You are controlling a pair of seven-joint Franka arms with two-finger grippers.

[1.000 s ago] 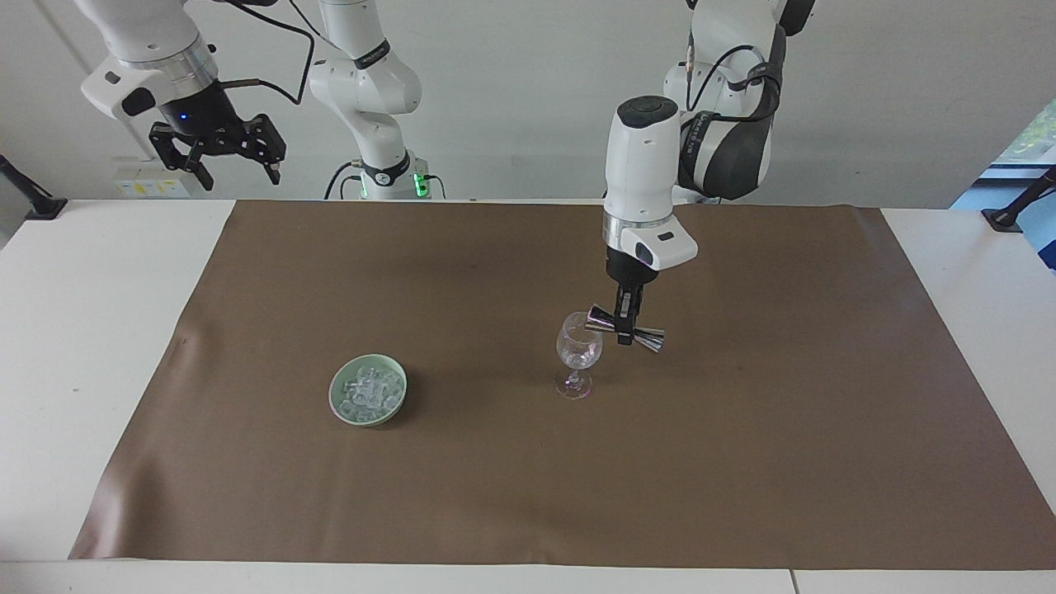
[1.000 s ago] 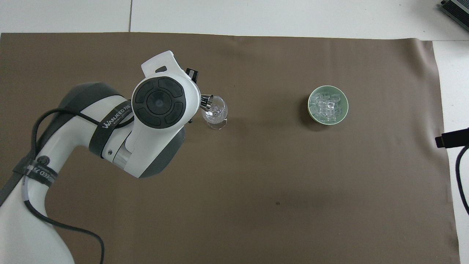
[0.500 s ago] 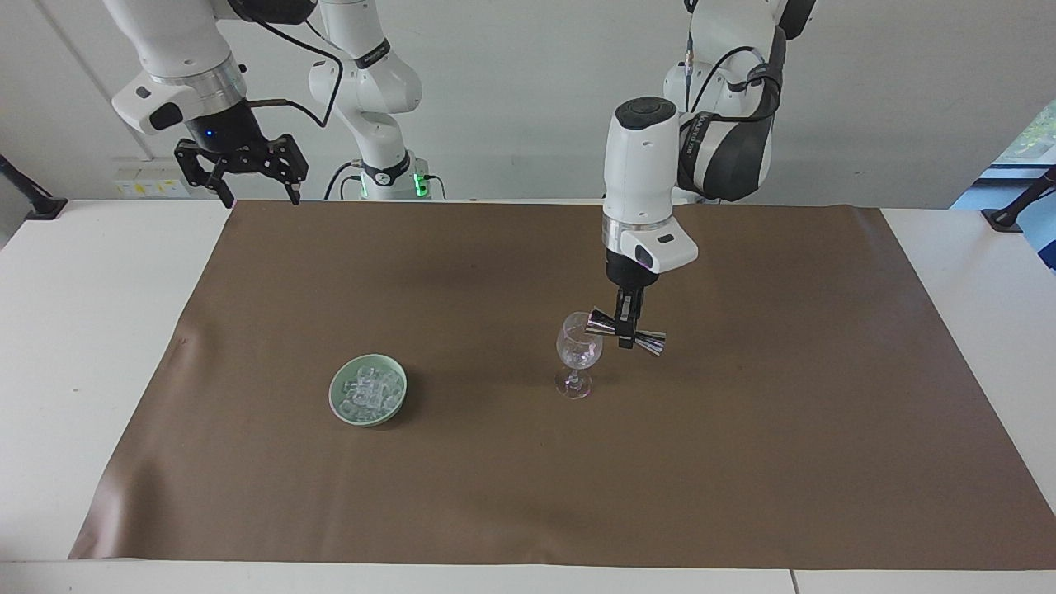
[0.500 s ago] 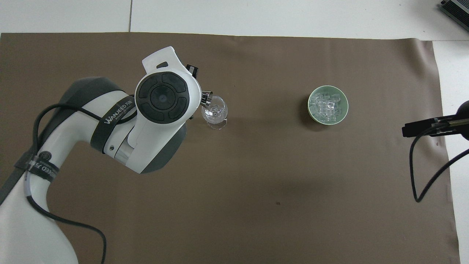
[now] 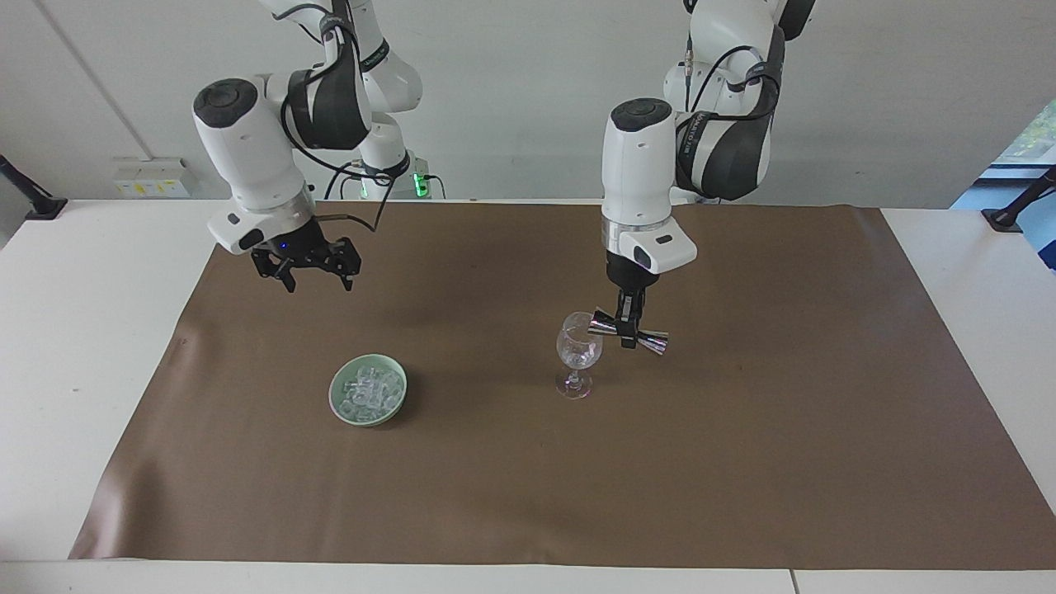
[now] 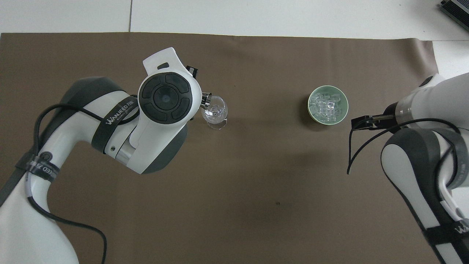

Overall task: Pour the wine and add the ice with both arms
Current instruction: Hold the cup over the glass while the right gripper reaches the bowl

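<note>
My left gripper (image 5: 629,327) is shut on the waist of a steel jigger (image 5: 652,339). The jigger is tipped, with one mouth at the rim of the clear stemmed wine glass (image 5: 577,350), which stands upright mid-mat. I cannot make out any wine. In the overhead view the left wrist hides that gripper; only the jigger's tip (image 6: 206,99) shows over the glass (image 6: 216,111). The ice (image 5: 368,391) lies heaped in a pale green bowl (image 5: 333,396), also seen from overhead as ice (image 6: 326,106) in the bowl (image 6: 309,106). My right gripper (image 5: 307,271) hangs open and empty over the mat, beside the bowl.
A brown mat (image 5: 742,462) covers most of the white table (image 5: 74,346). The right arm's black cable (image 6: 353,150) dangles over the mat near the bowl.
The right arm has swung in from its end of the table and come down over the mat near the bowl, still open. The left gripper holds the tipped jigger almost unmoved.
</note>
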